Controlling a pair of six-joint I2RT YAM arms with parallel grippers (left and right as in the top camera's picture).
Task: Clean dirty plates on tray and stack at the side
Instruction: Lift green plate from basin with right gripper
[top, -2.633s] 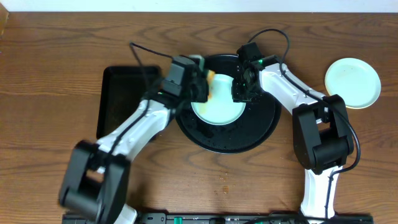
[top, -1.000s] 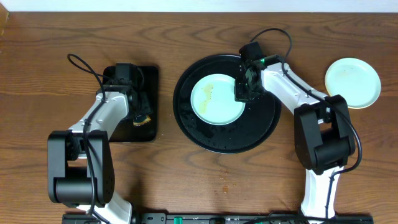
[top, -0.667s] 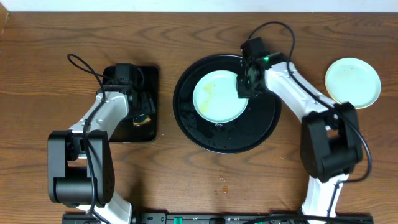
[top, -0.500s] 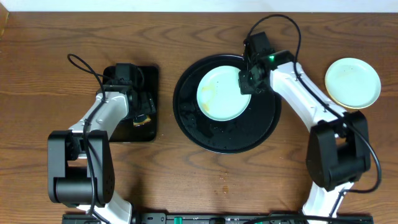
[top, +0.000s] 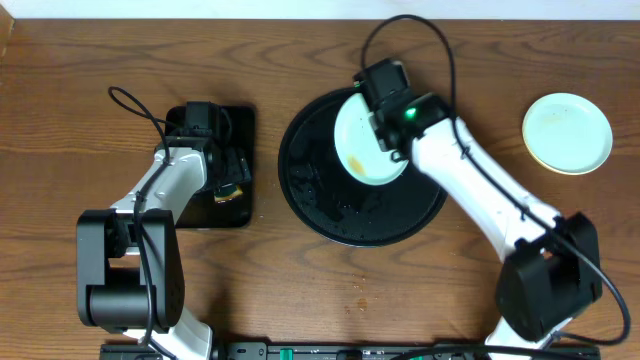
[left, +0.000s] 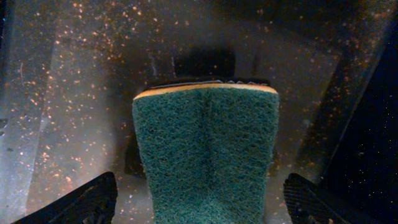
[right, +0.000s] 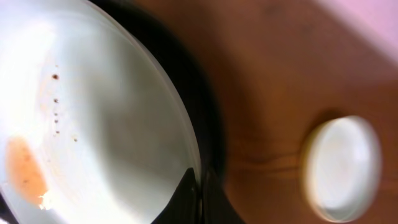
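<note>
A pale mint plate (top: 362, 143) with an orange-brown smear hangs tilted on edge above the round black tray (top: 330, 215). My right gripper (top: 388, 122) is shut on the plate's rim. In the right wrist view the plate (right: 99, 118) fills the left, its edge pinched between my fingers (right: 189, 196), with the smear at the lower left. A second pale plate (top: 567, 133) lies flat on the wood at the far right, also seen as the plate (right: 341, 167). My left gripper (top: 226, 172) is open, its fingers (left: 81, 202) standing clear on either side of a green sponge (left: 208, 149).
The sponge lies on a small rectangular black tray (top: 190, 215) left of the round tray; its wet, speckled floor (left: 74, 93) shows in the left wrist view. Water drops dot the round tray. A small spot (top: 362, 303) marks the wood near the front.
My right gripper has lifted the plate off the tray and tipped it on edge. My left gripper has opened around the sponge.
</note>
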